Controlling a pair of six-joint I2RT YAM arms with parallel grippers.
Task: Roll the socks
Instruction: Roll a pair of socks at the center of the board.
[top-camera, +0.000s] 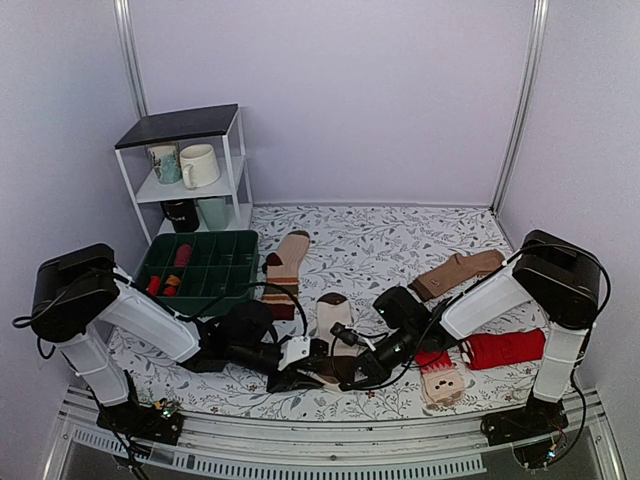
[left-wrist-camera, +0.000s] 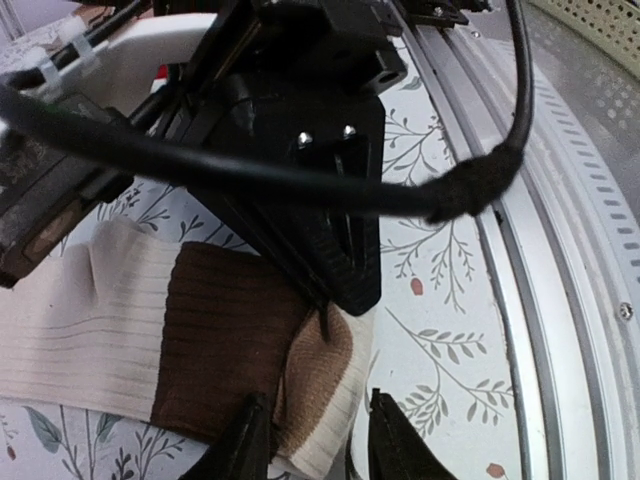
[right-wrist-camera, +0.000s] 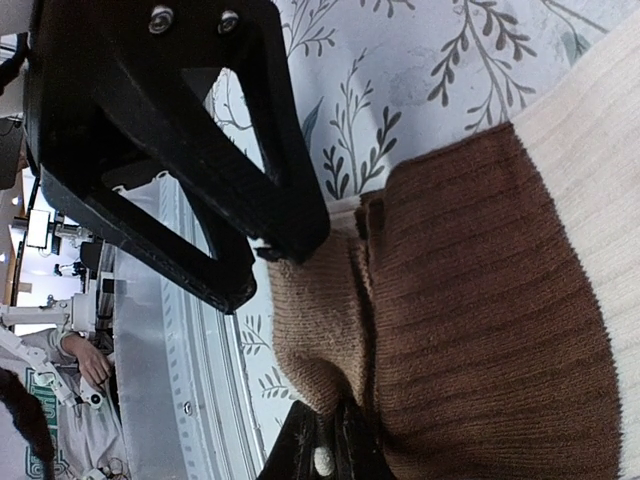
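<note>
A cream-white sock (top-camera: 334, 318) with a dark brown band (left-wrist-camera: 225, 345) and a tan cuff (right-wrist-camera: 315, 325) lies near the front edge of the table. My left gripper (left-wrist-camera: 312, 445) is open, its two fingers standing either side of the sock's cuff end. My right gripper (right-wrist-camera: 330, 452) is shut on a fold of the tan cuff fabric, right beside the brown band. In the top view both grippers, left (top-camera: 300, 375) and right (top-camera: 352, 378), meet low over that end. A second pale sock (top-camera: 288, 262) with brown patches lies farther back.
A green divided tray (top-camera: 200, 265) sits back left below a white shelf (top-camera: 190, 165) holding mugs. A brown sock (top-camera: 455, 272), a red sock (top-camera: 505, 348) and a small patterned sock (top-camera: 442, 385) lie on the right. The metal front rail (left-wrist-camera: 560, 260) runs close by.
</note>
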